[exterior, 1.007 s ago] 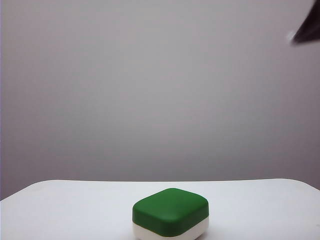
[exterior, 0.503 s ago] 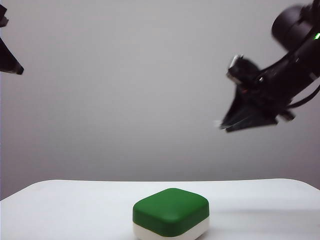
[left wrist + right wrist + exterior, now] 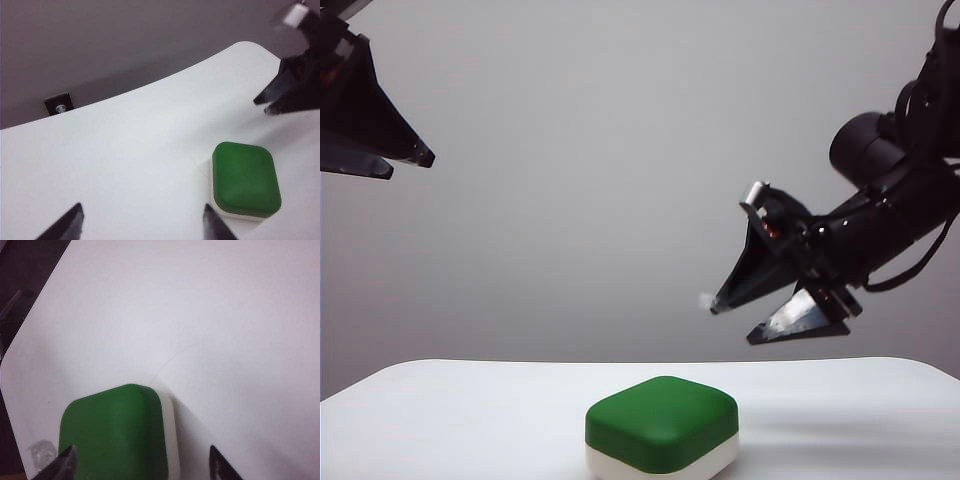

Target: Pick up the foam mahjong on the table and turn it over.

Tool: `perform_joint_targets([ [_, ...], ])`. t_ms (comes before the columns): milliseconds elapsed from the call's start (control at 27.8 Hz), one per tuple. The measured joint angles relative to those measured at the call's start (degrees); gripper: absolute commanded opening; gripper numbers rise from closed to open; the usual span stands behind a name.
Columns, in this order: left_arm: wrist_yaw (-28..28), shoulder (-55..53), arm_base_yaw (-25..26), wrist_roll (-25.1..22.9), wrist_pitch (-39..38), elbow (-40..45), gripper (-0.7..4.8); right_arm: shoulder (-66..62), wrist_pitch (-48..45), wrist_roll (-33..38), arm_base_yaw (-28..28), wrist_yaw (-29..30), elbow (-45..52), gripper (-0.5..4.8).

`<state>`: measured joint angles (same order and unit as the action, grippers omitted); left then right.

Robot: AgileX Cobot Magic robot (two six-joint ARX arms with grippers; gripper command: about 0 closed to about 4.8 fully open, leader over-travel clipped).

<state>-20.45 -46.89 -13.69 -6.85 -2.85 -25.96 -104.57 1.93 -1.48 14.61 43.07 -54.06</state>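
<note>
The foam mahjong (image 3: 661,424) lies flat on the white table (image 3: 470,420), green half up and white half down. It sits near the table's front edge.

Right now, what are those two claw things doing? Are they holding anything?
Left gripper: open, empty, high at the far left.
Right gripper: open, empty, above and to the right of the foam mahjong, not touching it.
</note>
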Motion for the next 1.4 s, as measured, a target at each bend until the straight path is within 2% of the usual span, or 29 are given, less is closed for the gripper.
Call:
perform_joint_targets([
  [288,-3.0,0.0,0.0,0.0,0.3,0.0,3.05,-4.1,-0.1,-0.1,0.9,1.2,0.0,3.4],
  [575,-3.0,0.0,0.0,0.0,0.3,0.0,3.05,-6.6,0.0,-0.1,5.8,-2.1,-0.2,3.36],
  [611,-3.0,0.0,0.0,0.0,0.3,0.0,3.05,-6.9,0.0,-0.2,6.3,-3.0,-0.2,3.18],
  [647,-3.0,0.0,0.0,0.0,0.3,0.0,3.05,-7.1,0.0,-0.1,6.6,-3.5,-0.3,2.6],
  [755,-3.0,0.0,0.0,0.0,0.2,0.0,3.05,-7.3,0.0,-0.1,7.3,-3.5,-0.3,1.48],
  [791,-3.0,0.0,0.0,0.0,0.1,0.0,3.05,-7.3,0.0,-0.2,7.6,-3.7,-0.3,0.4],
  [827,-3.0,0.0,0.0,0.0,0.0,0.0,3.05,-7.4,-0.2,-0.1,7.9,-4.0,-0.3,-0.04],
  [1007,-3.0,0.0,0.0,0.0,-0.3,0.0,3.05,-6.7,-0.1,-0.3,7.2,-4.8,-0.3,-0.05],
  [1151,-3.0,-0.3,0.0,0.0,-1.2,0.0,3.05,-0.7,3.4,-0.6,2.3,-9.4,-3.0,-0.05],
  [1259,-2.9,-0.3,0.0,0.0,-1.2,0.0,3.05,2.1,7.1,-3.4,1.8,-16.2,-4.5,-0.05],
  [1402,-2.6,-0.3,0.0,0.0,-1.2,0.0,3.05,3.7,14.1,-10.6,3.1,-28.3,-5.8,-0.05],
])
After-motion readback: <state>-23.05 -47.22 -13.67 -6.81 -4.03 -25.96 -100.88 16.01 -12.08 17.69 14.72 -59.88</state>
